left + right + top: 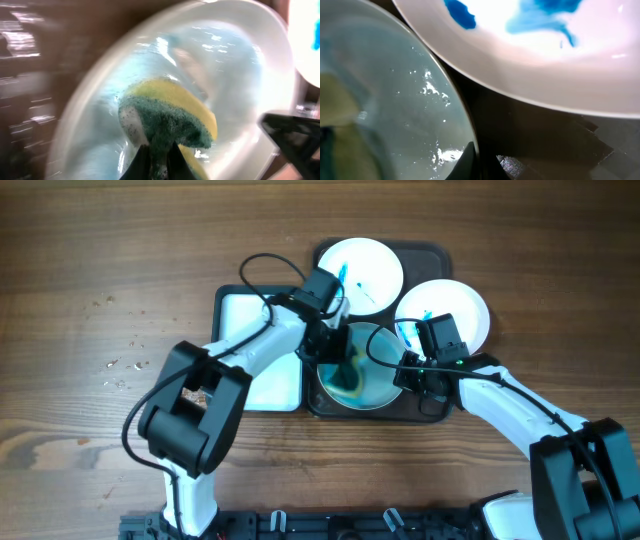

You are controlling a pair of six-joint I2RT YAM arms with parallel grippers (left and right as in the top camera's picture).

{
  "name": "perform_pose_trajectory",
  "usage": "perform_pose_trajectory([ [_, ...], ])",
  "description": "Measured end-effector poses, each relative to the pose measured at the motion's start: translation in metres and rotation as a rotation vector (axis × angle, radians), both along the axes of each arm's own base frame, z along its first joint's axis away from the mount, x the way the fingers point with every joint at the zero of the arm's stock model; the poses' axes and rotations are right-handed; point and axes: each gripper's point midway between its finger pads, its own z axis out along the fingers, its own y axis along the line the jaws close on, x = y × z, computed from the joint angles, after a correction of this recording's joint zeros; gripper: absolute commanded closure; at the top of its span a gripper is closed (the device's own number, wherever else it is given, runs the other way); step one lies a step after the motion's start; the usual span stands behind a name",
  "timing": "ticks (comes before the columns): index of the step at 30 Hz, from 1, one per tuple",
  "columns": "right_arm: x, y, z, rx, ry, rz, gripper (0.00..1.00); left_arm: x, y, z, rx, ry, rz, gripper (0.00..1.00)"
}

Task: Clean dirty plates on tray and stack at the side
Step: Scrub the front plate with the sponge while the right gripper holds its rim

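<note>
The overhead view is evenly bright and sharp. The left wrist view is blurred, with glare on the wet plate (pixel 225 65).

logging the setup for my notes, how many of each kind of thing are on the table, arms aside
plates: 3
trays: 2 (dark brown tray, white tray)
sponge: 1
total: 6
</note>
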Motion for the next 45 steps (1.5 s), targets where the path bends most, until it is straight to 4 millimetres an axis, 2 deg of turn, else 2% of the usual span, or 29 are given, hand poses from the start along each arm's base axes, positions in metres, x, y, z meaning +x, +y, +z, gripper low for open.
perform_pose_trajectory([
  [4, 0.000, -0.001, 0.000, 0.000, 0.001, -0.012, 0.96, -0.018, -0.049, 0.003, -0.121, -0.001, -0.071, 0.96],
  [6, 0.000, 0.000, 0.000, 0.000, 0.001, -0.013, 0.96, -0.032, -0.075, 0.006, -0.167, -0.013, -0.132, 0.96],
  [8, 0.000, 0.000, 0.000, 0.001, 0.001, -0.016, 0.96, -0.039, -0.088, 0.009, -0.191, -0.022, -0.159, 0.96],
  [9, 0.000, 0.000, 0.000, 0.002, 0.001, -0.016, 0.96, -0.039, -0.088, 0.009, -0.192, -0.020, -0.154, 0.96],
  [14, 0.001, 0.001, 0.001, 0.007, -0.002, -0.015, 0.96, -0.028, -0.064, 0.004, -0.162, 0.021, -0.092, 0.96],
  [20, 0.000, 0.006, 0.000, 0.027, 0.004, -0.003, 0.96, -0.027, -0.014, -0.005, -0.053, 0.107, -0.046, 0.96],
  [25, 0.000, 0.006, 0.000, 0.027, 0.005, -0.003, 0.96, -0.008, 0.025, -0.004, 0.065, 0.045, -0.008, 0.96],
  [29, 0.001, 0.006, 0.000, 0.029, 0.001, -0.003, 0.96, 0.010, 0.035, -0.001, 0.091, -0.022, 0.014, 0.96],
  [33, 0.002, 0.006, 0.001, 0.032, 0.001, -0.018, 0.96, 0.031, 0.018, 0.005, 0.052, -0.135, 0.014, 0.96],
  [37, 0.002, 0.005, 0.001, 0.031, 0.002, -0.023, 0.96, 0.041, -0.024, 0.013, 0.004, -0.271, -0.035, 0.96],
  [41, 0.001, 0.004, 0.000, 0.029, 0.006, -0.024, 0.96, 0.023, -0.061, 0.004, -0.011, -0.305, -0.106, 0.96],
  [45, 0.001, 0.004, 0.000, 0.029, 0.006, -0.025, 0.96, 0.012, -0.077, 0.004, -0.026, -0.289, -0.091, 0.96],
])
